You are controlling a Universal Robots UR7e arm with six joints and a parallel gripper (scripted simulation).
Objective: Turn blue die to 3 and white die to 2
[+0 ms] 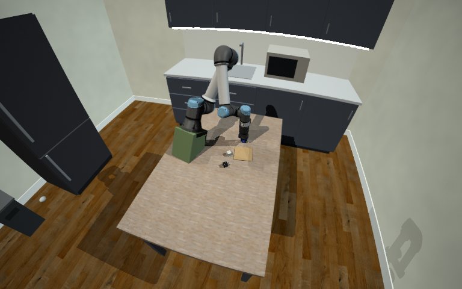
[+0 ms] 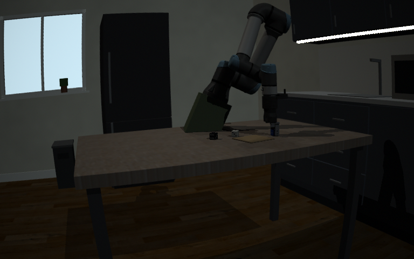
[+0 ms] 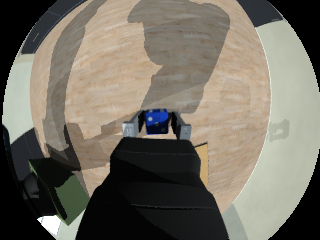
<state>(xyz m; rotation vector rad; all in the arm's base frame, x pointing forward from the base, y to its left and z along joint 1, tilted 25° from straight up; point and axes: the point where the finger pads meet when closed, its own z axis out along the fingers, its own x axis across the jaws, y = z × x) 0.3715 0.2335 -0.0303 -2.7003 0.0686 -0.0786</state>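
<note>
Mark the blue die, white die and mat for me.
blue die (image 3: 158, 120), wrist view, its top face between the fingers
white die (image 1: 229, 152), top view, its top face
mat (image 1: 243, 153), top view, middle of its bare surface

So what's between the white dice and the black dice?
Only bare table. In the top view the white die and black die sit apart beside the mat, nothing between them.
</note>
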